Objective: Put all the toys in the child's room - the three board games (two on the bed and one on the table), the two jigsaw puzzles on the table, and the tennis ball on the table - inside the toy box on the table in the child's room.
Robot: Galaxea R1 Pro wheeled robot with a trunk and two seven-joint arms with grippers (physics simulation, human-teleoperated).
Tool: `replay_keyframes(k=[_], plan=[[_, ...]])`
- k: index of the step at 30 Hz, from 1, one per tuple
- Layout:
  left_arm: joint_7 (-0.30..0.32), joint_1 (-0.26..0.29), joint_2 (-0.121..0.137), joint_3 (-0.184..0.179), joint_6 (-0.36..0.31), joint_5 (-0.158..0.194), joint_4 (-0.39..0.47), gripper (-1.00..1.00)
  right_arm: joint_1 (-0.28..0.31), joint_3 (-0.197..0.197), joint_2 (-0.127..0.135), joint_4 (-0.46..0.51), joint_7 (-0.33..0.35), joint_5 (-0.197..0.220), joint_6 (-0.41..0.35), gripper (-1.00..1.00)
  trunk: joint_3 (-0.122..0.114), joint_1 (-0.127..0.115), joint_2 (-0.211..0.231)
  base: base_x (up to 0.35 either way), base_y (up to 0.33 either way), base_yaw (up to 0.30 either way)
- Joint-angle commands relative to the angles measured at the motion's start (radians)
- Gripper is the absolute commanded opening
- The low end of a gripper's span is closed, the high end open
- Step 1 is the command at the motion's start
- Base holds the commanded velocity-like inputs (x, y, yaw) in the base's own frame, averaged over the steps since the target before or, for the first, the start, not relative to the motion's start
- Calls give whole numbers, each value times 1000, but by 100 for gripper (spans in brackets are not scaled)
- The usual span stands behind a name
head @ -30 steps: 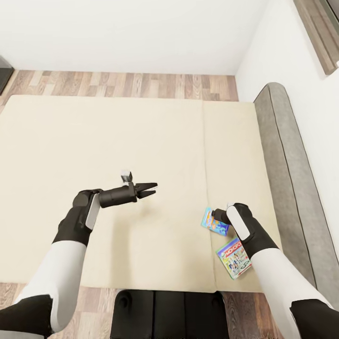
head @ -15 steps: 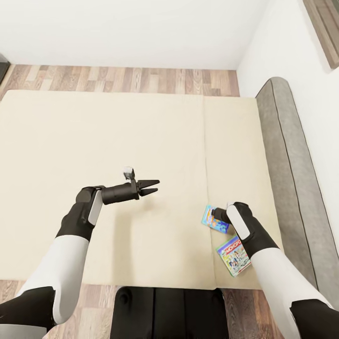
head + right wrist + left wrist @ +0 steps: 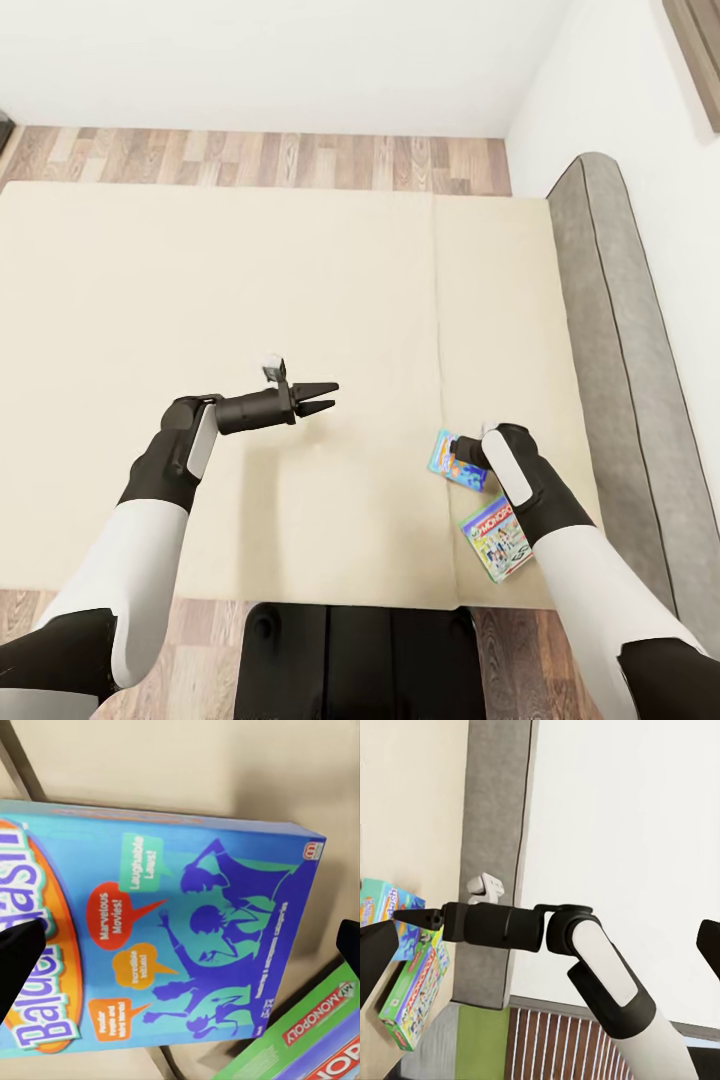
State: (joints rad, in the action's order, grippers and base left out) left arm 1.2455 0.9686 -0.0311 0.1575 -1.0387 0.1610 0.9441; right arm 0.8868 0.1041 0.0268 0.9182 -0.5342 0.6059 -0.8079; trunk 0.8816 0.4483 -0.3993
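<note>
Over the last second the whole head view slid a little, with more of the bed (image 3: 300,300) and less of the far floor showing, so your head or trunk had tipped rather than the toys moving; the two board games lay in the same places on the mattress. Your right arm had crept slightly toward the blue game box (image 3: 455,462), which lay flat toward the headboard end of the bed, just right of the mattress seam, with the Monopoly box (image 3: 497,537) just beside it, nearer you. In the right wrist view the blue game box (image 3: 161,930) was very close, with a dark fingertip (image 3: 19,960) at either edge of the picture, so the right gripper (image 3: 462,452) was spread wide and poised over the box, not yet holding it; I judged you were in the final descent for the first pick. In the left wrist view that gripper (image 3: 406,917) pointed down at the blue box's edge. Your left gripper (image 3: 318,397) hung over bare mattress well to the left, its fingers spread wide and holding nothing. None of the toys had reached the toy box yet, so the task was at its start, and the flat box would probably need an edge grasp.
</note>
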Motion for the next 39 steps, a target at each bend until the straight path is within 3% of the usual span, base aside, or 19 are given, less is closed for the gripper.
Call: replay_keyframes(k=[1,39], plan=[[3,1,-1,2,-6,-2,-1,100,0,3,1,-55,-1,25,41,100,2,2,-1,0,0,0],[3,1,4,2,-6,-2,-1,100,0,3,1,-53,-1,25,41,100,2,2,-1,0,0,0]])
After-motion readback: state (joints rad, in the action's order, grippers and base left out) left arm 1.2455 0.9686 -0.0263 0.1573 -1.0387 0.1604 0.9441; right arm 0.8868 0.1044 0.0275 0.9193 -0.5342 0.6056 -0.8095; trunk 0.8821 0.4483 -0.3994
